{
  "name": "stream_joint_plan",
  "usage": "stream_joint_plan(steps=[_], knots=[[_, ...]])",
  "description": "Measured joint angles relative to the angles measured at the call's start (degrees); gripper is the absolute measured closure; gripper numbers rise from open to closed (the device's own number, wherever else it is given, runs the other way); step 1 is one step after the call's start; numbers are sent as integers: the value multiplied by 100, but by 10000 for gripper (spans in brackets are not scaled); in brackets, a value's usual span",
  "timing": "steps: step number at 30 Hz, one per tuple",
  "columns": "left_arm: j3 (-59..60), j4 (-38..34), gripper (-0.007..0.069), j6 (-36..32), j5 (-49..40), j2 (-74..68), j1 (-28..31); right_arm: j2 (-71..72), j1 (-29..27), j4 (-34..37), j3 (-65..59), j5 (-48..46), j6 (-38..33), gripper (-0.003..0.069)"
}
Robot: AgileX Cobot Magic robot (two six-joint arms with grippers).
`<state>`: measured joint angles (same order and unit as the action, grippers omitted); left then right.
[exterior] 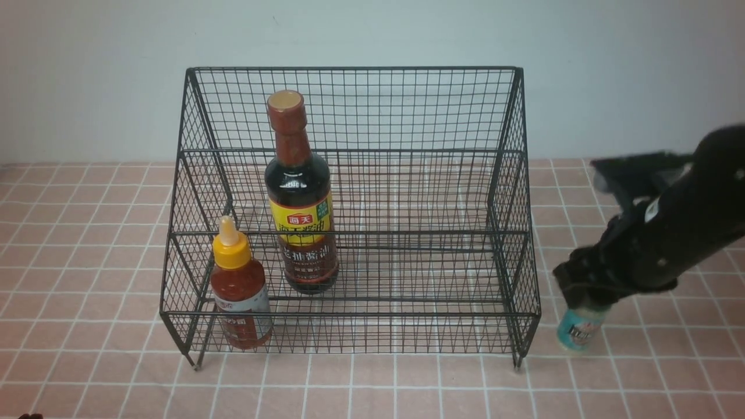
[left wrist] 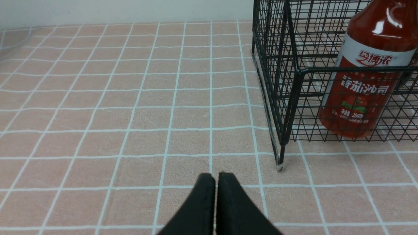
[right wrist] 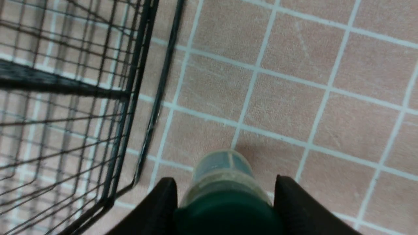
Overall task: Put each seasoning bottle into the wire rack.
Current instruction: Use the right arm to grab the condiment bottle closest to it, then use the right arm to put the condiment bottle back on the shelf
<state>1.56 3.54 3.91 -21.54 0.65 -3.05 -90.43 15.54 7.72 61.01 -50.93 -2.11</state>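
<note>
Three bottles: two are seen inside the rack, one outside it.
Tall bottle: a dark glass soy-sauce bottle (exterior: 301, 198) with brown cap and yellow-red label is stood upright on a middle tier, left of centre.
Short bottle: a red-sauce plastic bottle (exterior: 240, 291) with yellow nozzle cap is stood upright on the lowest front tier, at the left corner.
Small shaker: a clear shaker (exterior: 578, 329) with teal label and green lid is held just above the pink tiled tabletop (exterior: 87, 244), just beside the rack's right front leg.
Rack: a large black wire-mesh rack (exterior: 407, 151) with stepped tiers is otherwise unfilled.
Right gripper (right wrist: 225, 199): the jaws are set on either side of the shaker's lid; they grip it.
Left gripper (left wrist: 216, 186): the jaws are pressed together, nothing held.
</note>
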Motion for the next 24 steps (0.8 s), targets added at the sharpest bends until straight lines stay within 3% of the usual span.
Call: stream_joint_plan(steps=[9, 15, 20, 24], knots=[[0, 0, 631, 0, 0, 0, 0, 1347, 125, 0, 934, -1221, -5, 312], [0, 0, 631, 0, 0, 0, 0, 1786, 920, 5, 960, -1522, 105, 312], [0, 0, 631, 0, -4, 0, 5, 1640, 1866, -351, 960, -994, 626, 312], [0, 0, 631, 0, -4, 0, 5, 1333, 2159, -707, 992, -694, 973, 312]])
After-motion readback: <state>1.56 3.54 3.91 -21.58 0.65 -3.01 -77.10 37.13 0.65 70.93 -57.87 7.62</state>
